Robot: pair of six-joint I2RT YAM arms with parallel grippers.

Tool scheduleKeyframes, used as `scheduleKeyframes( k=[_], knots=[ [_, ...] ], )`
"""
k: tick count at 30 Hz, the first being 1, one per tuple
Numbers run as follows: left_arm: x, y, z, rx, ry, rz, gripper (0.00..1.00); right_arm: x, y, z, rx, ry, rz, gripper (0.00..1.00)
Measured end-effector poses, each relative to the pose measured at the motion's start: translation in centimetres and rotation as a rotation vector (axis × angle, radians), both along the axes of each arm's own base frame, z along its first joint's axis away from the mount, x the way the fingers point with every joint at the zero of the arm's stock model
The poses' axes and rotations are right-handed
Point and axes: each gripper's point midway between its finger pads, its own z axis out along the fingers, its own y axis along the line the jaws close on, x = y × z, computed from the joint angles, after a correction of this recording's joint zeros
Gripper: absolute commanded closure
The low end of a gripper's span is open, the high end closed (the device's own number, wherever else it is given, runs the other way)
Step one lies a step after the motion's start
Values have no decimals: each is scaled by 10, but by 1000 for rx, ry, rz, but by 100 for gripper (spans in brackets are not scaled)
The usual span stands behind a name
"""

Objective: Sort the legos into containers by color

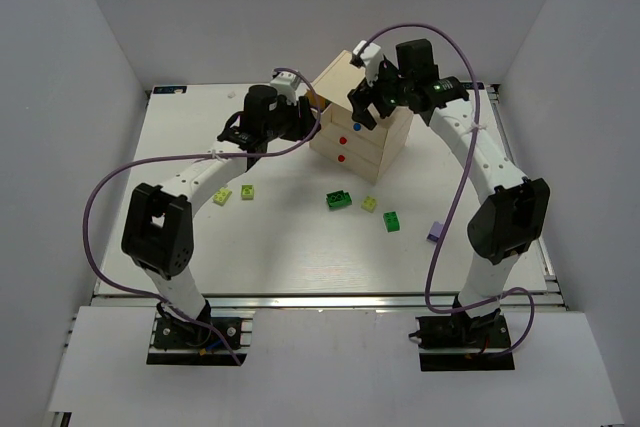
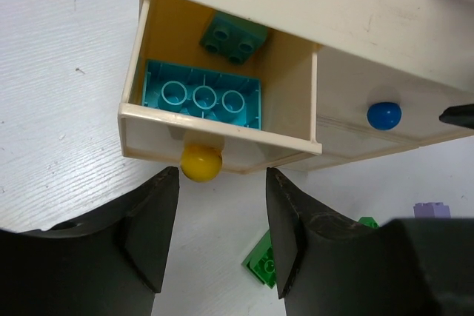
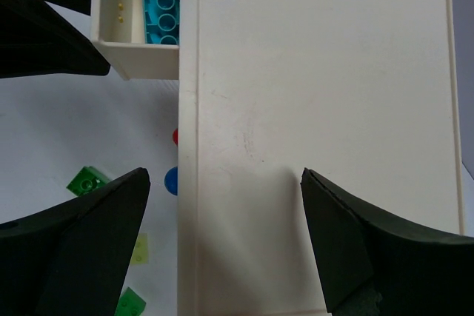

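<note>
**Top external view: six bricks lying loose, two sitting in the open drawer**

Top external view, starting at the left of the frame: two of the loose bricks are lying close together on the white table [image 1: 200, 257], a lime-yellow brick [image 1: 221, 196] and a second lime-yellow brick [image 1: 247, 191]. Above them, the left gripper [image 2: 222, 175] is reaching toward the left side of the cream chest [image 1: 375, 152].

In the left wrist view its fingers are standing apart and gripping nothing. The yellow knob [image 2: 201, 162] is sitting just beyond the gap between them. That knob belongs to the one drawer [image 2: 222, 135] standing pulled out. Two bricks are lying inside it: one cyan brick [image 2: 202, 96] near the front, studs down, and one dark green brick [image 2: 233, 37] at the back.

On the chest front, one blue knob [image 1: 357, 127] and two red knobs [image 1: 342, 140] are showing on shut drawers.

At lower centre of the frame, one green brick [image 1: 339, 199], a third lime-yellow brick [image 1: 369, 203] and a second green brick [image 1: 392, 220] are lying in a loose row. One lavender brick [image 1: 436, 232] is lying furthest right. That is making three lime-yellow, two green and one lavender on the table.

The right gripper [image 3: 224, 175] is hanging over the chest's flat top with its fingers spread wide, holding nothing.
</note>
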Motion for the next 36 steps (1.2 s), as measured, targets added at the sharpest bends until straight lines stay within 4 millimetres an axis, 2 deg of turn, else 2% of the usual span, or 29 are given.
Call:
scheduleKeyframes(
  k=[12,22,30,36],
  knots=[
    [11,-3,0,9,-11,4,40,-9,1,-7,-6,50,-10,16],
    [26,-8,1,8,-27,11,40,-9,-1,-11,-21,56,-12,36],
    [32,-9,8,4,-43,19,40,-8,0,-12,-31,37,7,41],
    [44,-15,15,-7,-67,20,41,-9,1,-13,-31,34,26,42]
  ],
)
